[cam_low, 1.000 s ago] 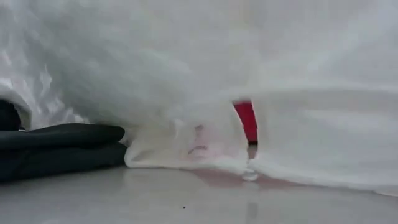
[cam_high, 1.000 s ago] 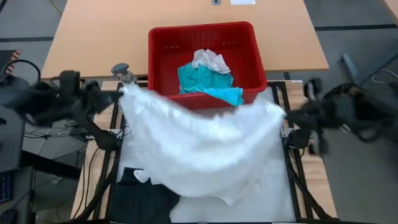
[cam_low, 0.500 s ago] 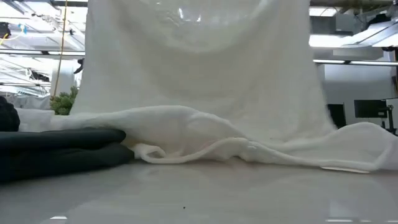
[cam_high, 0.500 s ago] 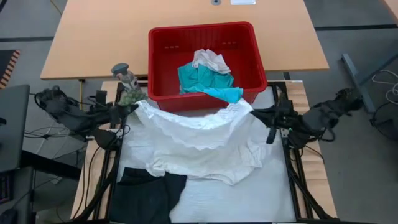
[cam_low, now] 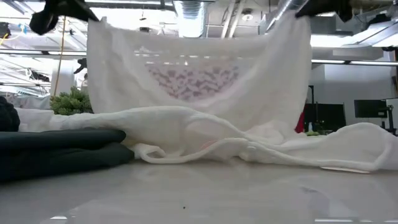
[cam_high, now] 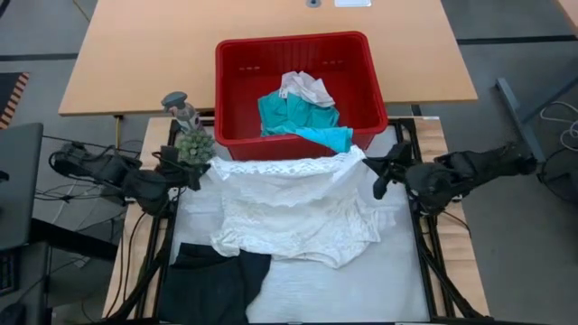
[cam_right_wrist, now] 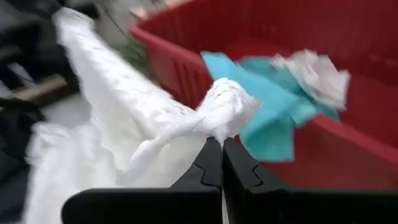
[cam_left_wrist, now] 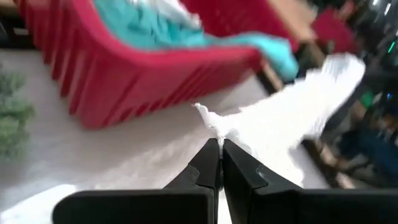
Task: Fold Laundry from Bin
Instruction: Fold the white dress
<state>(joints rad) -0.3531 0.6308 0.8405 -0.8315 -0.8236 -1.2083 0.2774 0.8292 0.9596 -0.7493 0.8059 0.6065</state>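
A white lacy garment (cam_high: 298, 212) is stretched across the table just in front of the red bin (cam_high: 237, 90). My left gripper (cam_high: 200, 166) is shut on its far left corner and my right gripper (cam_high: 372, 168) on its far right corner. In the low view the garment (cam_low: 199, 81) hangs like a curtain between them, its lower part lying on the table. A teal garment (cam_high: 298, 116) and a white one (cam_high: 307, 88) lie in the bin. A black garment (cam_high: 212, 284) rests at the table's near left. My left gripper pinches the garment's far left corner (cam_left_wrist: 214, 126) between its two fingers, coming from the table's left and slanting down. The corner is lifted clear and the cloth runs off toward the other arm, its lower part on the table. My right gripper pinches a bunched far right corner (cam_right_wrist: 225, 115) between its two fingers, coming from the table's right and slanting down. The cloth runs from it toward the left arm, the top edge (cam_low: 199, 37) sagging a little, the lower part resting on the table.
A small green plant (cam_high: 193, 144) with a spray bottle behind it stands beside the bin's left near corner, close to my left gripper. A wooden table (cam_high: 135, 54) bears the bin's far part. Bare white table (cam_high: 361, 289) shows at the near right.
Both grippers have come down, still shut on the garment's corners. The white garment, held high and billowing a second ago, has dropped: its lower part now lies spread on the table while its far edge stays up between the grippers.
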